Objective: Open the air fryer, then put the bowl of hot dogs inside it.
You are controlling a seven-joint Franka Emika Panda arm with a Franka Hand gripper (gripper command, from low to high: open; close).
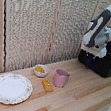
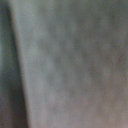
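A pale woven screen fills the background of the exterior view, standing behind a light wooden table (image 1: pixel 80 103) that runs across the lower half of the frame.

In the lower left of the frame lies 1 large patterned white plate (image 1: pixel 10 88). Right of it, near the centre, sits the bowl (image 1: pixel 40 70), small, white and shallow, with the hot dogs (image 1: pixel 40 69) as yellow-orange chunks inside. Just beside the bowl on its right stands a pink cup (image 1: pixel 61 78), and an orange-yellow block (image 1: pixel 47 85) lies flat on the wood just below and between the 2, close to the cup's base.

The air fryer (image 1: pixel 107 59) occupies the right edge at mid height, black and boxy, partly cut off by the frame. The arm comes down from the upper right corner, its white and dark links bent at the wrist, and ends with the gripper (image 1: pixel 93 56) pointing downward against the front of the air fryer. The handle cannot be made out behind the gripper, and the fingers are partly spread. Bowl and air fryer are well apart.

The wrist view shows only a blurred grey surface with a darker band along 1 side; nothing in it can be identified.
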